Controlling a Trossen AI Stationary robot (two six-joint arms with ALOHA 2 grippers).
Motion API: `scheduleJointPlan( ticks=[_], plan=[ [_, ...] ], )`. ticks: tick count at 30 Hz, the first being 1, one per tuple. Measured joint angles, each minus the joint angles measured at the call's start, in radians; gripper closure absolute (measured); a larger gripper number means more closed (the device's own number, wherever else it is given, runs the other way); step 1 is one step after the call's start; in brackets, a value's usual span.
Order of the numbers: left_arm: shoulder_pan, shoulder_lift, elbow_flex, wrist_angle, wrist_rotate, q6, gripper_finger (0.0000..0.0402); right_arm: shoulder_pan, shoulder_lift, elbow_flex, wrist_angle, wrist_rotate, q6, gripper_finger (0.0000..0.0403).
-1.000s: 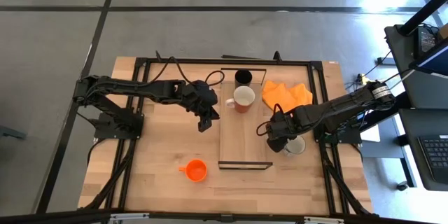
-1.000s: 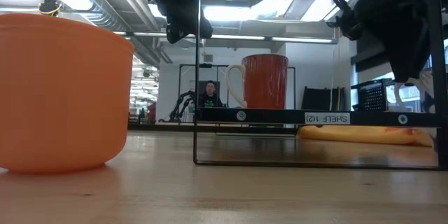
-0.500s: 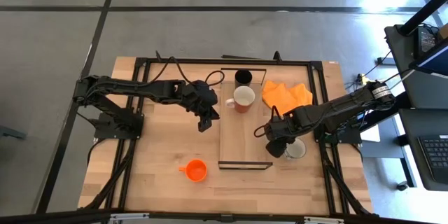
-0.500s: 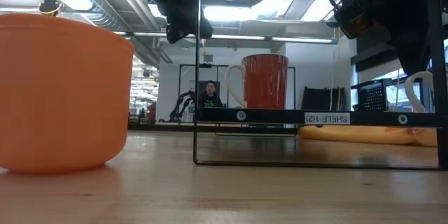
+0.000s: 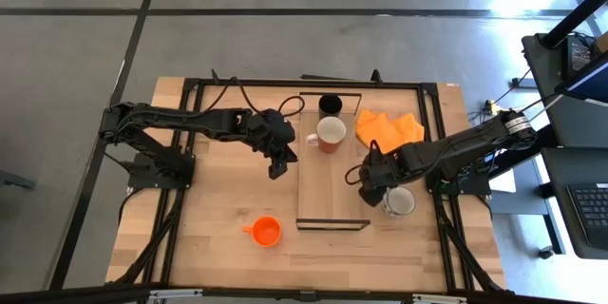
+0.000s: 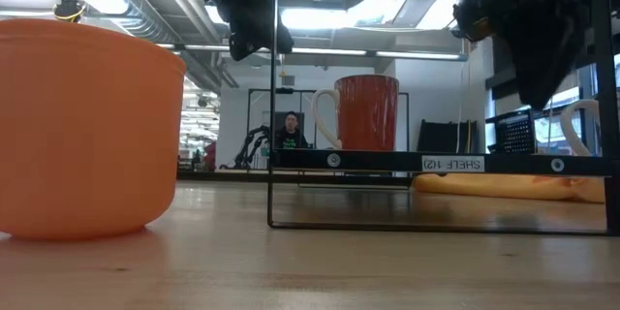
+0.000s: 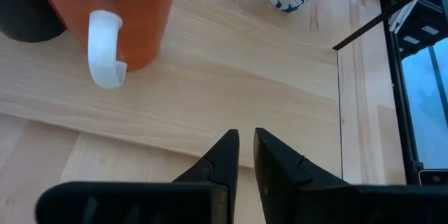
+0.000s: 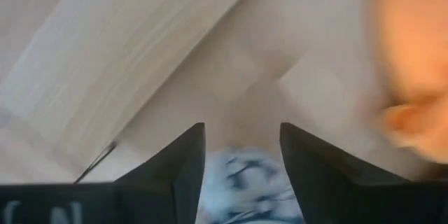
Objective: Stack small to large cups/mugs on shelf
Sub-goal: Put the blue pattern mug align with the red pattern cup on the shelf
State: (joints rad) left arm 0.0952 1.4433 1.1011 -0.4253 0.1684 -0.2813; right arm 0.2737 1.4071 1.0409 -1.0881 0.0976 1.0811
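Patterned mug (image 5: 400,201), white with blue markings, shows in the right wrist view between the spread fingers of the right gripper (image 8: 241,131), which stand wide apart and clamp nothing. A second ago that gripper sat low over the mug and hid it in the low view. It has since lifted and pulled back toward the shelf (image 5: 331,176), so the mug's white handle now stands free at the right of the low view. The mug has barely shifted and stands on the tabletop (image 5: 218,199), just right of the shelf's near end and not on it. I judge this a release or a missed grasp, so this mug has yet to be picked up and carried across. On the shelf board, at the far end, stands the black tumbler (image 5: 331,104), and just nearer than it an orange mug with a white handle (image 5: 330,134), handle pointing left. An orange cloth (image 5: 388,128) lies right of the shelf's far end. The left gripper (image 7: 241,136) hangs just left of the shelf, level with the orange mug, unmoved over the last second, its fingers nearly together with only a slit between them and holding nothing. Well apart, near and to the left on the tabletop, the orange cup (image 5: 266,232) waits untouched.
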Motion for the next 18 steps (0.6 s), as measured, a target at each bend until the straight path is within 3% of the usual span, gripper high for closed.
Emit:
scheduleJointPlan(
  ticks=[3, 6, 11, 18],
  plan=[
    [0.0, 0.0, 0.0, -0.012, 0.0, 0.0, 0.0363, 0.0, 0.0, 0.048, -0.147, 0.119, 0.093, 0.0217],
    [0.0, 0.0, 0.0, -0.012, 0.0, 0.0, 0.0363, -0.001, 0.0, 0.107, -0.293, 0.153, 0.171, 0.0217],
    [0.0, 0.0, 0.0, -0.012, 0.0, 0.001, 0.0363, 0.004, -0.008, 0.181, -0.451, 0.044, 0.248, 0.0217],
    [0.0, 0.0, 0.0, -0.012, 0.0, 0.003, 0.0363, 0.114, -0.112, 0.146, -0.482, -0.04, 0.497, 0.0217]
  ],
)
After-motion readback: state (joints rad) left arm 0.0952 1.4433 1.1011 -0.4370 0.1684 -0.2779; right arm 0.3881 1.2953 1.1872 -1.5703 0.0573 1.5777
